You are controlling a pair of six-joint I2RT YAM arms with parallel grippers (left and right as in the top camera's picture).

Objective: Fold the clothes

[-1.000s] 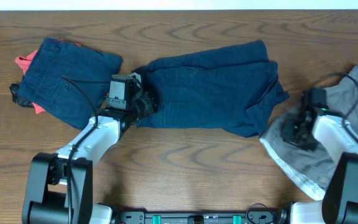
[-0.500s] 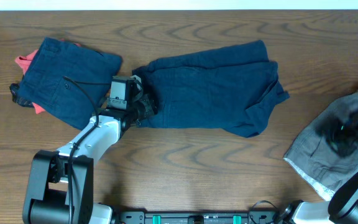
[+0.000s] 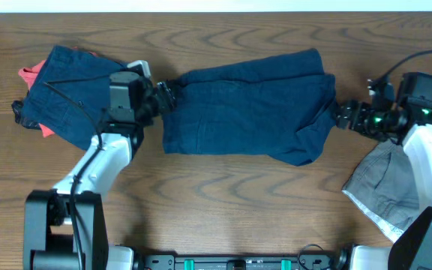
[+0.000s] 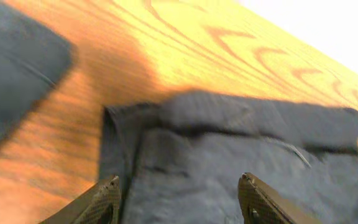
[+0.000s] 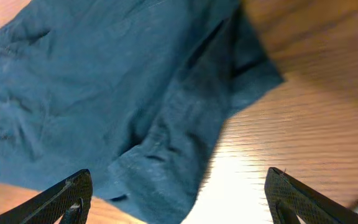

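A dark navy garment point(image 3: 246, 105) lies spread across the middle of the table, its right end bunched in folds. My left gripper point(image 3: 163, 97) hovers at its left edge. In the left wrist view this gripper point(image 4: 180, 186) is open, with navy cloth point(image 4: 241, 143) lying flat under the gap and nothing pinched. My right gripper point(image 3: 341, 116) sits just off the garment's right end. In the right wrist view it point(image 5: 179, 186) is wide open, over the hem point(image 5: 166, 155) and bare wood. A folded navy garment point(image 3: 81, 94) rests on a coral-red one point(image 3: 28, 75) at far left.
A light grey garment point(image 3: 388, 180) lies crumpled at the right, under my right arm, reaching the table's right edge. Bare wood table point(image 3: 223, 195) runs along the front, and a strip shows behind the clothes.
My right gripper left the grey garment, swung up and left to the navy garment's right end, and opened. My left gripper moved up and left along the left edge and widened.
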